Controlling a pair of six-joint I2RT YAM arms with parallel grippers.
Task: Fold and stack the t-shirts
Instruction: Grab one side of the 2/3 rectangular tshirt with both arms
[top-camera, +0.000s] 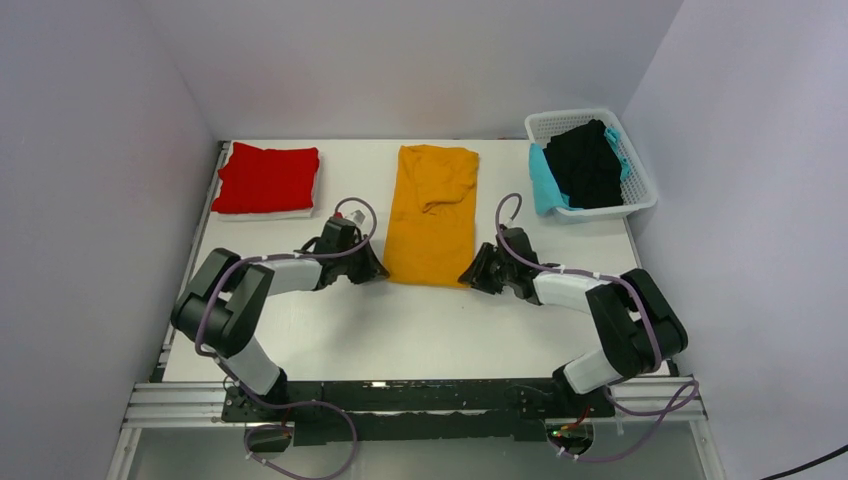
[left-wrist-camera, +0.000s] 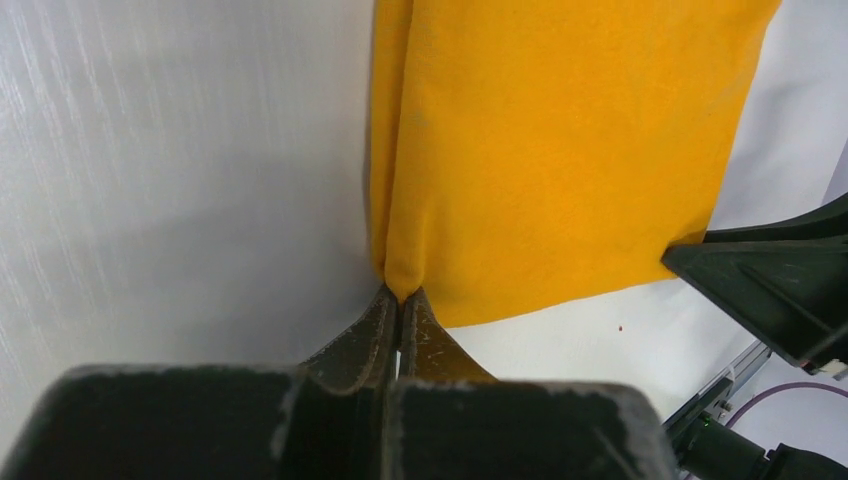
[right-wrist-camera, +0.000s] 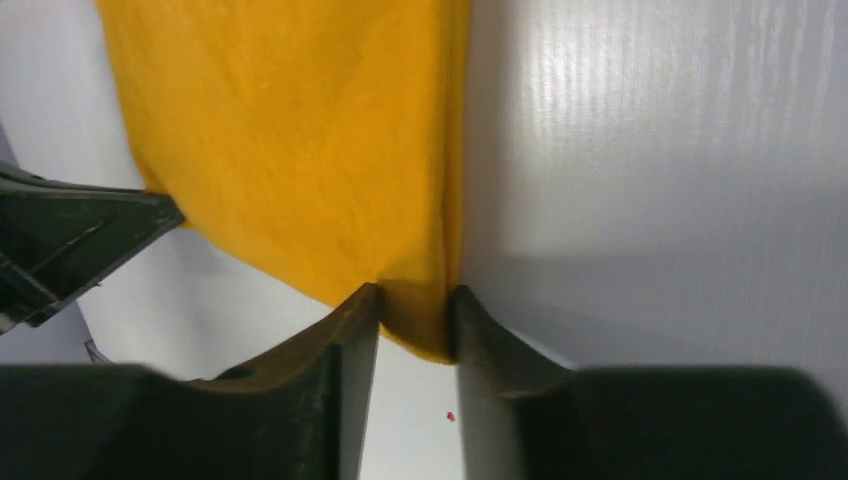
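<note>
Top view: orange t-shirt (top-camera: 432, 215) lies on the white desk (top-camera: 400, 330) at centre frame. It is folded into a long strip running from the far edge toward the arms, with a loose fold bunched in its upper half.

Left hand (top-camera: 374, 268) is low at the strip's lower-left corner. Right hand (top-camera: 470, 272) is low at the lower-right corner.

Left wrist view: left hand (left-wrist-camera: 399, 296) has its fingers pressed together, pinching the very tip of the orange t-shirt (left-wrist-camera: 560, 150) corner. The cloth creases upward from the pinch. The right hand (left-wrist-camera: 770, 280) shows at the right edge of the frame, touching the other corner.

Right wrist view: right hand (right-wrist-camera: 415, 320) has its fingers part spread and straddling the corner of the orange t-shirt (right-wrist-camera: 300, 150). The cloth sits between them and is not squeezed flat.

Upper left of the top view: folded red t-shirt (top-camera: 266, 178) rests on top of something white.

Upper right: white basket (top-camera: 640, 185) holds a black garment (top-camera: 588, 165) over a teal garment (top-camera: 545, 185). The teal garment hangs over the basket's left rim.
</note>
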